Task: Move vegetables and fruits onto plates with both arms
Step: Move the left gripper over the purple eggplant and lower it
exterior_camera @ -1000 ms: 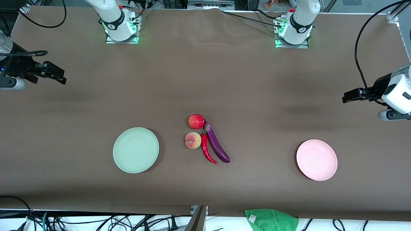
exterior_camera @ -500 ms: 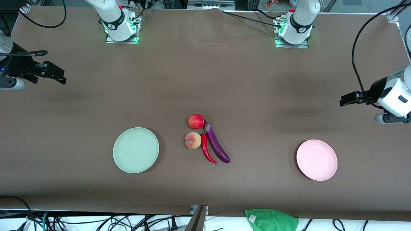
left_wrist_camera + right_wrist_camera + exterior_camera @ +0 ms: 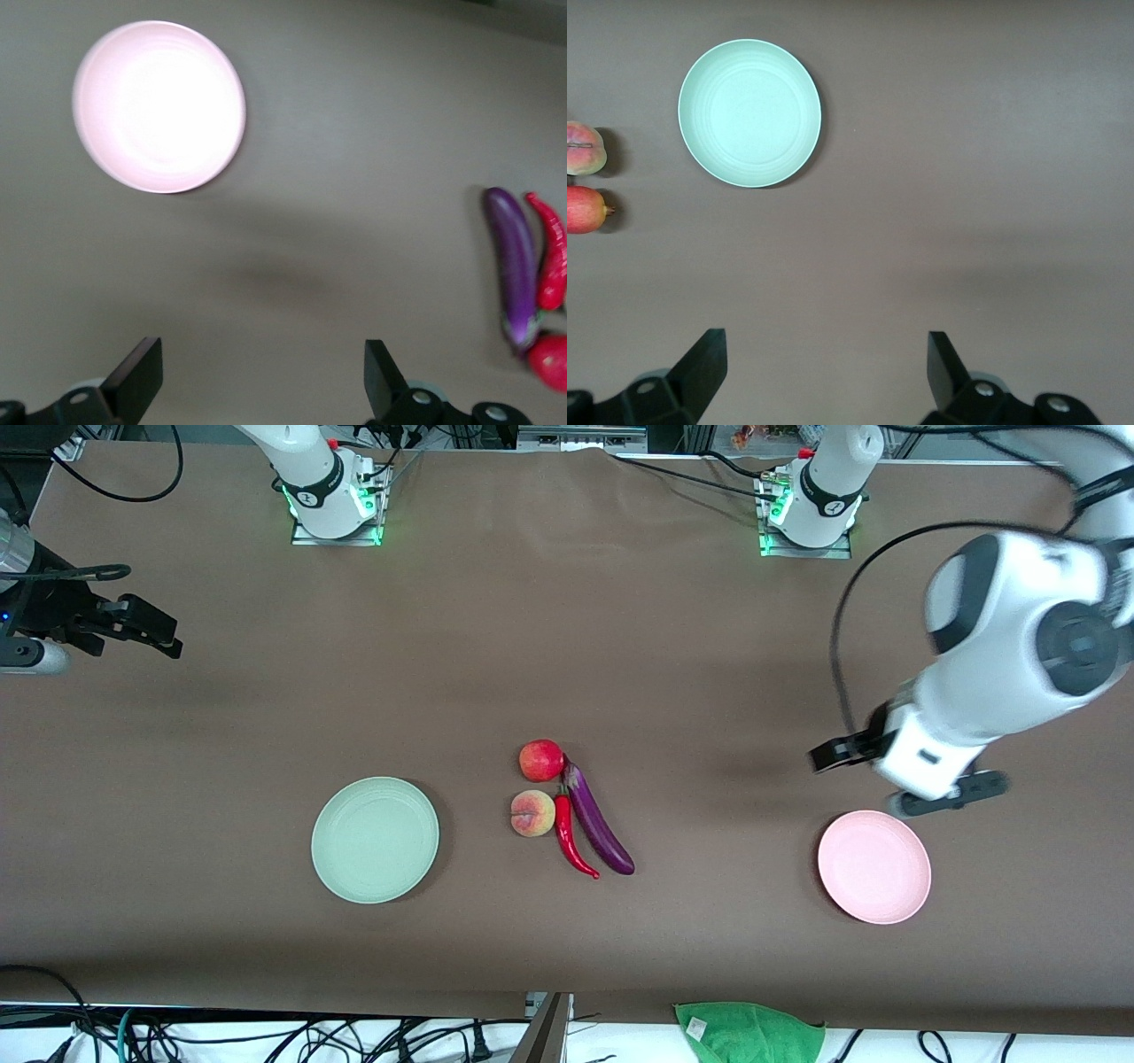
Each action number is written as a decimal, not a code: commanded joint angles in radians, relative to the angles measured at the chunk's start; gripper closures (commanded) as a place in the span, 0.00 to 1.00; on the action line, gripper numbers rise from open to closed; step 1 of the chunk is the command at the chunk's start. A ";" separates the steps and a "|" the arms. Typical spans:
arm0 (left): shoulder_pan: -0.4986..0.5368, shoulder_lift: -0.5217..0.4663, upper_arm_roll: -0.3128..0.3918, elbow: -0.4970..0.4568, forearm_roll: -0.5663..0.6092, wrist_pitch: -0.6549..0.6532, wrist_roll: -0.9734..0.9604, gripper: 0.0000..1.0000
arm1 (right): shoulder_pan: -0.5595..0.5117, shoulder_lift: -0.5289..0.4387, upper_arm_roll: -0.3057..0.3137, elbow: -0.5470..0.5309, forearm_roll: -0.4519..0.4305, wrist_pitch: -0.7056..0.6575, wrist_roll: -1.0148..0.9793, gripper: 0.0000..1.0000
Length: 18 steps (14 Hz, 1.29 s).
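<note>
Plainly, apple (image 3: 541, 760), peach (image 3: 532, 813), chili pepper (image 3: 571, 839) and eggplant (image 3: 598, 822) crowd mid-table toward the camera edge; left gripper (image 3: 259, 387) near the pink plate (image 3: 873, 865), right gripper (image 3: 821, 379) waiting by its table end, both wide open, empty. Grasping one may nudge neighbours.

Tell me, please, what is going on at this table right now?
Nothing has been picked up yet. The apple, peach, chili pepper and eggplant lie clustered between the empty mint plate and empty pink plate. The left gripper is open above bare table near the pink plate. The right gripper waits, open, at its end.
</note>
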 commanded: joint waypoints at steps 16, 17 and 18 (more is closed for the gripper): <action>-0.327 0.477 0.032 0.224 -0.007 0.451 -0.547 0.00 | -0.008 0.004 -0.001 0.015 0.007 -0.003 -0.008 0.00; -0.328 0.492 0.034 0.236 -0.007 0.454 -0.550 0.00 | -0.006 0.004 -0.001 0.015 0.014 -0.003 0.009 0.00; -0.328 0.504 0.034 0.239 -0.007 0.477 -0.555 0.00 | 0.003 0.005 0.000 0.012 0.014 -0.003 0.010 0.00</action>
